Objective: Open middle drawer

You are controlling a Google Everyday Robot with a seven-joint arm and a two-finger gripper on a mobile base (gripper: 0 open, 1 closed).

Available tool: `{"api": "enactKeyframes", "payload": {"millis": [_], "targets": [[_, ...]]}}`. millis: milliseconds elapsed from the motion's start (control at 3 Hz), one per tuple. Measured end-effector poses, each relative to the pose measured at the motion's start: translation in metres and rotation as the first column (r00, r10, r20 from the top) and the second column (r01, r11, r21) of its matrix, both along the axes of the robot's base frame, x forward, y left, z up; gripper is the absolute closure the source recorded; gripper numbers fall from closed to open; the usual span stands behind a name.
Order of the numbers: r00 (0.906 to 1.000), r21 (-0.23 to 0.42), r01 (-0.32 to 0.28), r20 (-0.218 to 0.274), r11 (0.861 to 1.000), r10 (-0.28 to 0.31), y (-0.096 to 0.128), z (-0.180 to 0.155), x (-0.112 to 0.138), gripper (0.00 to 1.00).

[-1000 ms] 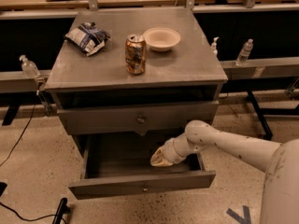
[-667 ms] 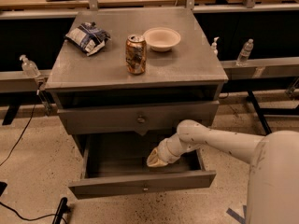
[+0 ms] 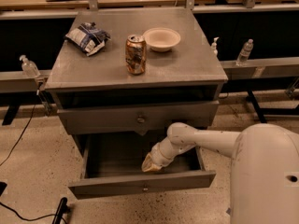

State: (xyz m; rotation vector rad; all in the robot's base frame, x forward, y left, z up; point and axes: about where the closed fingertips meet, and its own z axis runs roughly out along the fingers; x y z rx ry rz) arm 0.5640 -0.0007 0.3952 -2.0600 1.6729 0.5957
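The middle drawer [image 3: 140,185] is the wide grey one with a small round knob [image 3: 145,188]. It stands pulled out from the cabinet, and its inside looks bare and dark. My gripper [image 3: 149,164] hangs at the end of the white arm [image 3: 201,141], which comes in from the right. The gripper's tan tip is low inside the open drawer, just behind the middle of its front panel. Above, the taller-fronted top drawer [image 3: 112,120] is closed. The third drawer is hidden beneath the open one.
On the cabinet top [image 3: 187,64] are a drink can [image 3: 135,55], a white bowl [image 3: 161,38] and a crumpled chip bag [image 3: 88,37]. My white body [image 3: 266,176] fills the lower right. Bottles [image 3: 245,52] sit on side rails; a cable [image 3: 18,139] lies on the floor at left.
The gripper has slid left and slightly toward the drawer's front panel inside the open drawer. The drawer itself has not visibly moved.
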Motion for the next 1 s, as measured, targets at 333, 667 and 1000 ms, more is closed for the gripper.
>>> {"api": "enactKeyframes", "payload": {"millis": [333, 667, 1000], "targets": [[0.9968, 0.017, -0.039, -0.069, 0.999, 0.04, 0.013, -0.01, -0.035, 1.0], [0.9968, 0.018, -0.038, -0.069, 0.999, 0.04, 0.013, -0.01, -0.034, 1.0], [0.9982, 0.048, -0.009, -0.058, 0.999, 0.011, 0.0, 0.005, -0.046, 1.0]]}}
